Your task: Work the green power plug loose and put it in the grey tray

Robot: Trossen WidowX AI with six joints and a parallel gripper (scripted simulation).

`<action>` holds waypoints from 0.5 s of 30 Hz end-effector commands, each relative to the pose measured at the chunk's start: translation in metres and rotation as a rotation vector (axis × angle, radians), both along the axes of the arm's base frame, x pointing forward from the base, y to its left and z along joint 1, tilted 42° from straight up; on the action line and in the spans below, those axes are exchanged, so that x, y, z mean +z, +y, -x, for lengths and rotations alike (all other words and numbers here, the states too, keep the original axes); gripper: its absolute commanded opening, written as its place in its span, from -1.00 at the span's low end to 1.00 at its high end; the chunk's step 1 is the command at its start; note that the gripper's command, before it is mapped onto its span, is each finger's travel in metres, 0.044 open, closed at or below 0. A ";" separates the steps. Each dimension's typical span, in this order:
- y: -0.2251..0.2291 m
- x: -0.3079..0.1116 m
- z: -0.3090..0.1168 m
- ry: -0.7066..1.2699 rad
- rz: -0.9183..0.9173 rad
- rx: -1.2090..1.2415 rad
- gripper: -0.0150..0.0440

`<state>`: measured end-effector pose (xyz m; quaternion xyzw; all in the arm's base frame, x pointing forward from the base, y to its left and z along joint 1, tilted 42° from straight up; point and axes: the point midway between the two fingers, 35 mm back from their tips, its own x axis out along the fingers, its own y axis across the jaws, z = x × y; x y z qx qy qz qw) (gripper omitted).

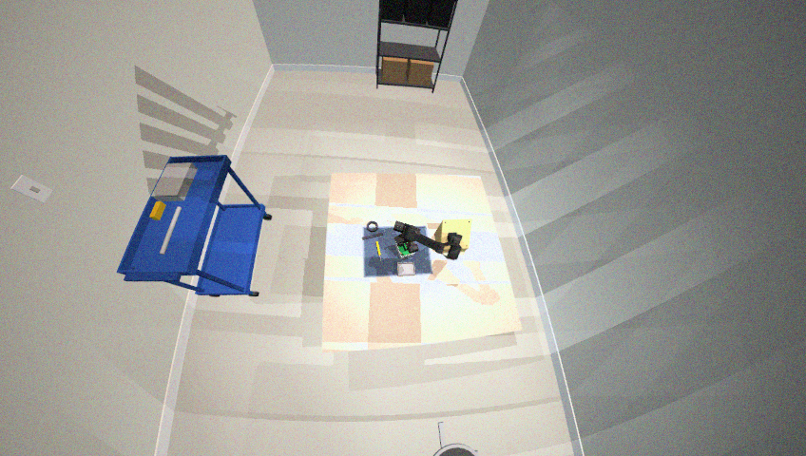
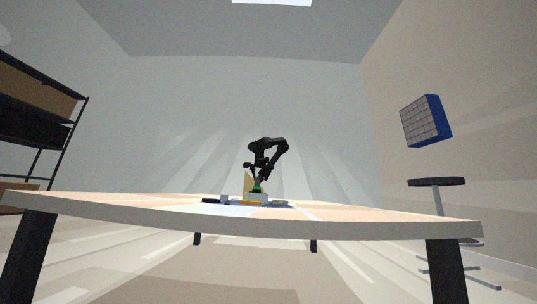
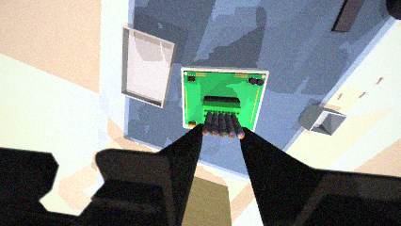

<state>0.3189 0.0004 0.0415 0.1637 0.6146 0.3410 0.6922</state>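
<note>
Blue cart: a two-level cart (image 1: 219, 195) stands beside the table (image 1: 395, 316) (image 2: 240, 227), carrying a yellow block (image 1: 158, 210), a pale rod (image 1: 170, 230) and a grey box (image 1: 176, 181).
Shelf rack: dark frame (image 1: 377, 70) (image 2: 64, 163), with brown boxes (image 1: 407, 69) (image 2: 37, 80) on it.
Stool: round dark seat (image 2: 436, 181) on a grey post.
Wall: a blue-sided panel (image 2: 425, 120) with a gridded face.
Blue mat: a black ring (image 1: 367, 227) lies at its edge; a yellow pen-like stick (image 1: 378, 248) (image 2: 250, 202) lies on it.

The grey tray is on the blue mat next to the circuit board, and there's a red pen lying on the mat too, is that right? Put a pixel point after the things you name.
Not quite: the pen (image 1: 378, 248) is yellow, as the top view shows. The rest stands.
</note>
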 end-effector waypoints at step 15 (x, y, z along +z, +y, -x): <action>0.007 -0.009 -0.002 -0.008 0.007 -0.004 0.35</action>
